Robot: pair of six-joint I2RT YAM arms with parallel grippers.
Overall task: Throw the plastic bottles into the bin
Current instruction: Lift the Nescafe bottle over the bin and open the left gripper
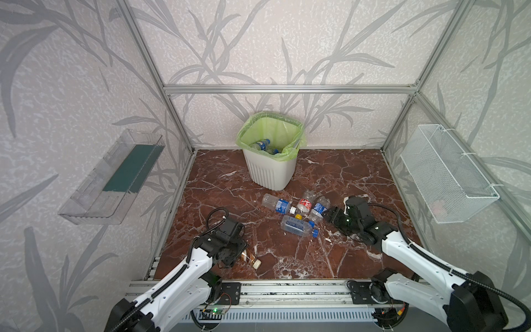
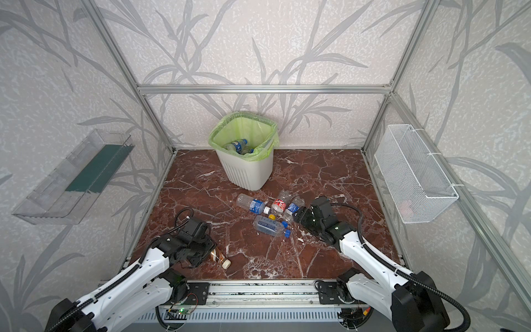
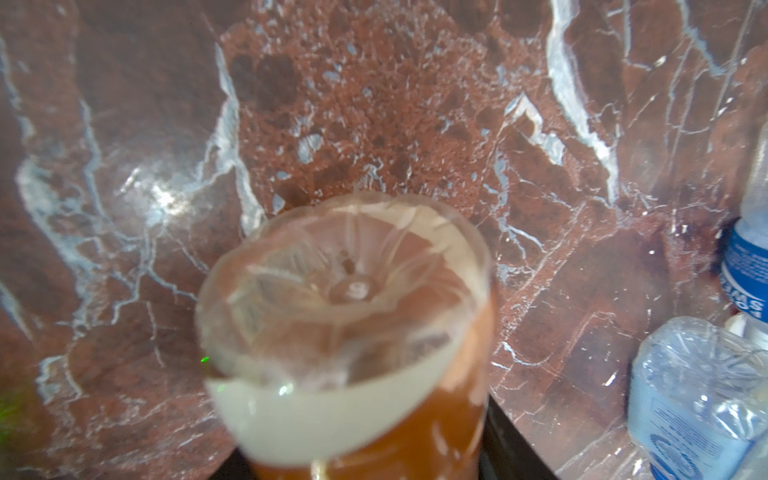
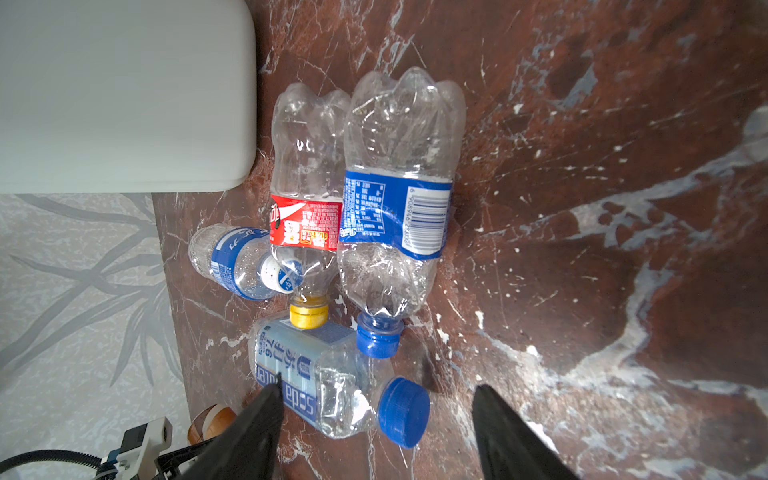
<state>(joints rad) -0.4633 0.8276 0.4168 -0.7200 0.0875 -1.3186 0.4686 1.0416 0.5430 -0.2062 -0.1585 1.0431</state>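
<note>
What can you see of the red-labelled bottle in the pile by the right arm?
The red-labelled bottle is clear, dented plastic, empty-looking, with a red label and a yellow cap. It lies on its side on the marble tabletop, flank against the larger blue-labelled bottle, neck over the white cap of a smaller bottle, yellow cap against the soda water bottle. It lies apart from the bin.

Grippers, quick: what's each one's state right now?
Left gripper: closed on the brown bottle.
Right gripper: open, fingers apart, holding nothing.
</note>
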